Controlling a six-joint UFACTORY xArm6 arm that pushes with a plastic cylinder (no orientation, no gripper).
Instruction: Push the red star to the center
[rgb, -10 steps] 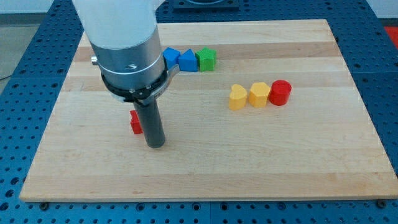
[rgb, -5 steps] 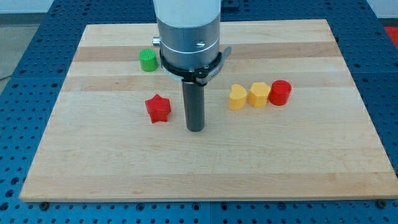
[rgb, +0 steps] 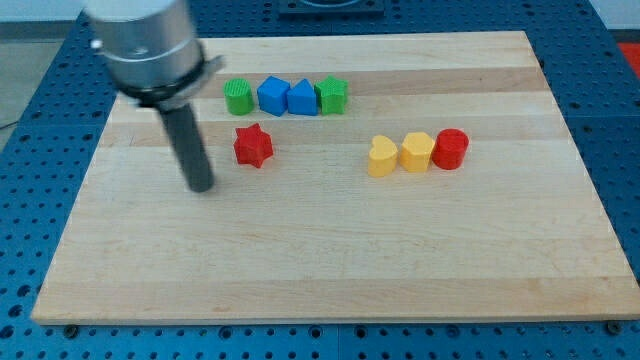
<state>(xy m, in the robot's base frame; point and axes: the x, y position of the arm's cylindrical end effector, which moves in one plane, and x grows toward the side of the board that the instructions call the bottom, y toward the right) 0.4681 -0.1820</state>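
Note:
The red star (rgb: 253, 146) lies on the wooden board (rgb: 330, 260), left of the middle and just below the row of green and blue blocks. My tip (rgb: 201, 186) rests on the board to the left of the star and slightly lower, a short gap apart from it, not touching. The rod and arm body rise toward the view's top left.
A row at the top holds a green cylinder (rgb: 238, 97), a blue block (rgb: 272, 96), a blue block (rgb: 303, 98) and a green block (rgb: 332, 96). To the right sit a yellow heart (rgb: 381, 157), a yellow block (rgb: 417, 152) and a red cylinder (rgb: 451, 149).
The arm swung from the star's right side across to its left. The red star now sits higher on the board, closer to the top row.

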